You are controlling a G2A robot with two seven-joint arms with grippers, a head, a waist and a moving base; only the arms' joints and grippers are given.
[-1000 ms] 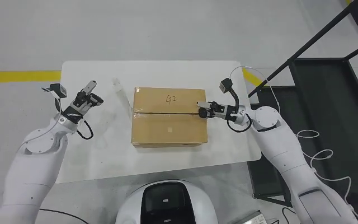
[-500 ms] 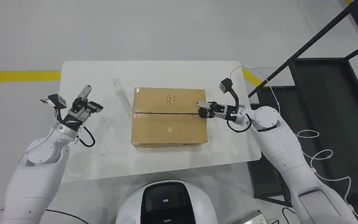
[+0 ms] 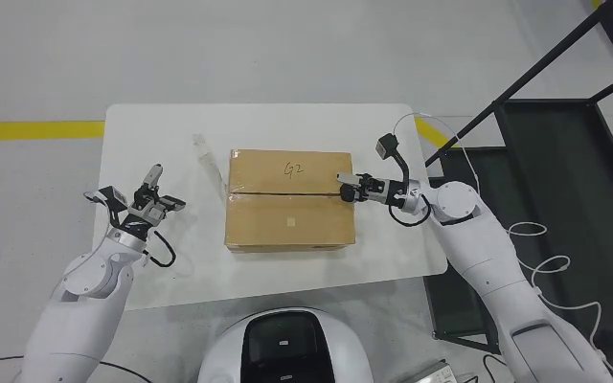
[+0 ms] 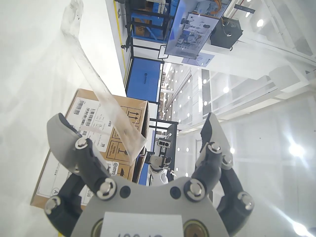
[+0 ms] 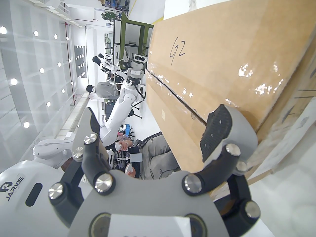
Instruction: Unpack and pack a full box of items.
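I'm holding R gripper (image 3: 343, 187) wide open at box (image 3: 290, 215) seam, L gripper (image 3: 161, 190) open, both empty; risking slipping off edge when prying.

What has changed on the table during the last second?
The left pincer, open and empty, came down toward the white table. The right pincer stayed open at the end of the closed brown cardboard box, which has not moved.
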